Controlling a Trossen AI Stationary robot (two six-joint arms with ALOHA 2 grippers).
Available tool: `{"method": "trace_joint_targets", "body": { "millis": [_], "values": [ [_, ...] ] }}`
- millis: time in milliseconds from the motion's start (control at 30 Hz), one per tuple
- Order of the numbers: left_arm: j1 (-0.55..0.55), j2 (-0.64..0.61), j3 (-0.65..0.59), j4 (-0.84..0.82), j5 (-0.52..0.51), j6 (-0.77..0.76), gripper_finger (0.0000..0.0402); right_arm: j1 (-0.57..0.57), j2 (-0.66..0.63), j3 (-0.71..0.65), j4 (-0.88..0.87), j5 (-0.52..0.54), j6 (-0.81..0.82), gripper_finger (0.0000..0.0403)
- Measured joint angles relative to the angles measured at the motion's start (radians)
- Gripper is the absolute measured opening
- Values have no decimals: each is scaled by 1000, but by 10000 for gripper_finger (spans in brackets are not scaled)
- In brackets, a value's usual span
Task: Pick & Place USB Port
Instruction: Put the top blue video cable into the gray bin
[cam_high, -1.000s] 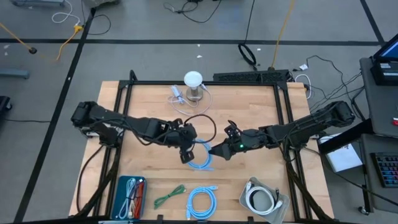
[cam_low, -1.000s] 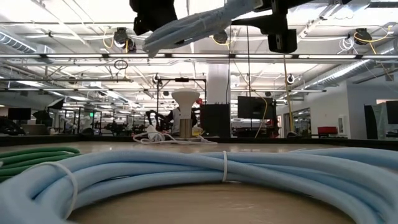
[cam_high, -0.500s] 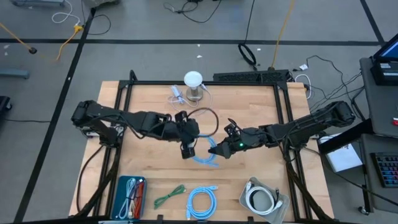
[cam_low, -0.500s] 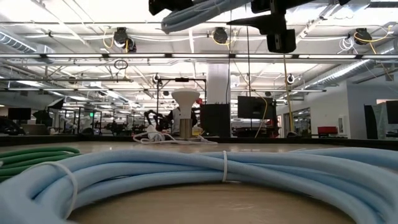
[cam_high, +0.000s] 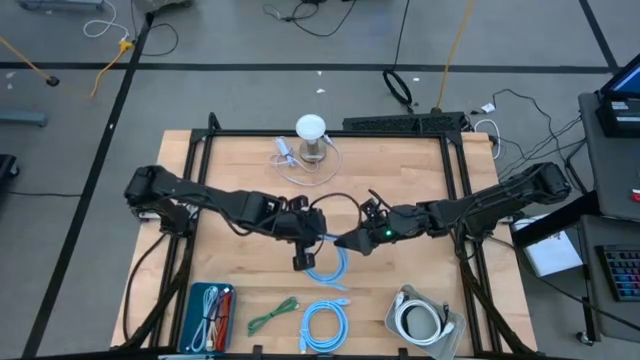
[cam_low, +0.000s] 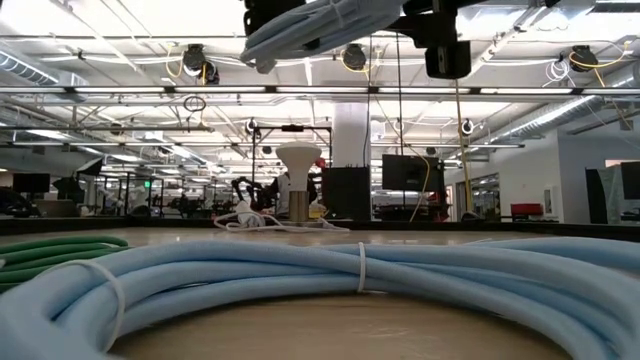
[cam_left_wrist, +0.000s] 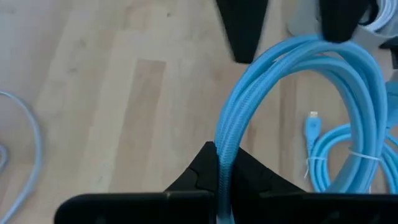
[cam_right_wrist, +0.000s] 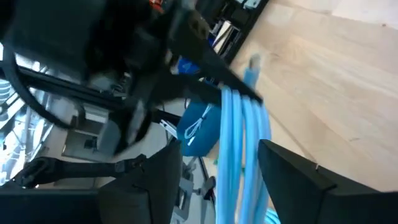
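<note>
At the near edge of the wooden surface (cam_high: 240, 290), four cable lots are laid in a row. A grey tray (cam_high: 452, 335) with a white cable coil (cam_high: 418, 321) sits at 5 o'clock. A tied light-blue cable coil (cam_high: 325, 325) lies at 6 o'clock, a green cable bundle (cam_high: 272, 315) just beside it, and a blue case of cables (cam_high: 210, 312) at 7 o'clock. In the low view, the tied coil fills the foreground and the green bundle shows at the left edge.

Near the centre of the surface, a bright blue USB cable (cam_high: 327, 262) is held aloft between both hands. It is seen as a braided, glossy loop of several parallel strands. In the high view its long axis runs roughly from 12 o'clock to 6 o'clock, the lower end trailing toward the near edge. In the low view it is seen high above the surface, slanting down toward 8 o'clock.

The left hand (cam_high: 303, 240) is clamped on the cable, the strand pinched between its fingers (cam_left_wrist: 245, 177) in the left wrist view. The right hand (cam_high: 352, 243) meets the loop from 3 o'clock, and its fingers (cam_right_wrist: 292, 171) are spread apart with the strands running between them.

Farther back, at 12 o'clock, a white round-topped stand (cam_high: 311, 137) is placed beside a white cable with a plug (cam_high: 285, 154).
</note>
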Motion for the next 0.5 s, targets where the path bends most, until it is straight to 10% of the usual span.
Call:
{"method": "trace_joint_targets", "body": {
  "millis": [500],
  "values": [
    [9, -2, 0, 7, -13, -6, 12, 1, 0, 0, -18, -20, -18, 126]
  ]
}}
